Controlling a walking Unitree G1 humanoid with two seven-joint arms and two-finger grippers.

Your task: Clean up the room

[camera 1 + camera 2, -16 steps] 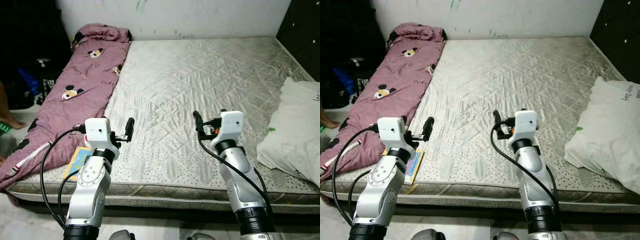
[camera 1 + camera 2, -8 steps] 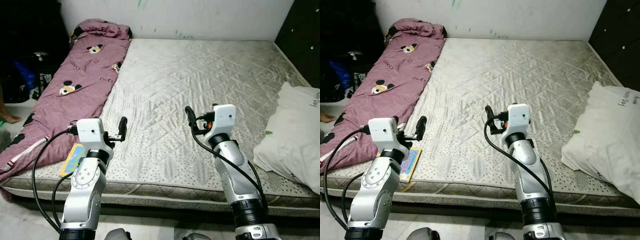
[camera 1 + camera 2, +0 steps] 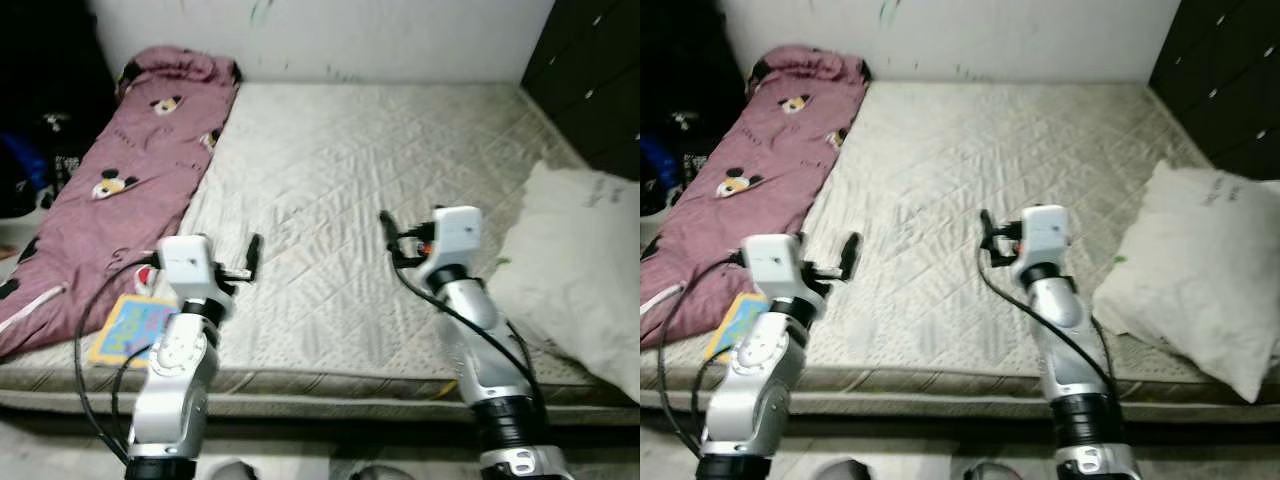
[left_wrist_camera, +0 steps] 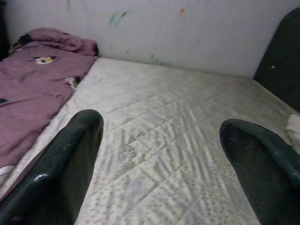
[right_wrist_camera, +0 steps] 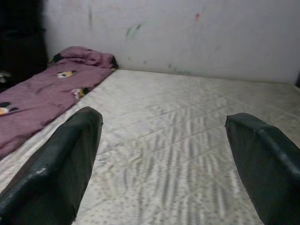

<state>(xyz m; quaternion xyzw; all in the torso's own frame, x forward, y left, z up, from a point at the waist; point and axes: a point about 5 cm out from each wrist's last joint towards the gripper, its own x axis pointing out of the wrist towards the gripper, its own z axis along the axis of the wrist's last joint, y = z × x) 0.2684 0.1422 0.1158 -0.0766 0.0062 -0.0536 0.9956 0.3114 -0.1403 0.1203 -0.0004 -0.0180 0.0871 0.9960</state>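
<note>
Mattress (image 3: 370, 160) fills nearly everything ahead of my jaws, a bare quilted bed running back to the marked wall, and by my judgement tidying has barely begun, since nothing on it looks arranged. Off to the left side of my left jaws (image 3: 254, 254) lies the purple blanket (image 3: 110, 200), printed with cartoon mice, stretched loose along the bed's edge and bunched at the far end; it wants folding or spreading. To the right side of my right jaws (image 3: 386, 228) sits the white pillow (image 3: 575, 260), slumped at the near corner, at the head of the bed. Smallest is the colourful book (image 3: 128, 328), below and left of my left jaws, near the mattress edge beside the blanket. Both jaws stand wide and hold nothing, hovering above the mattress, well apart from each item. Everything seems left to do.
</note>
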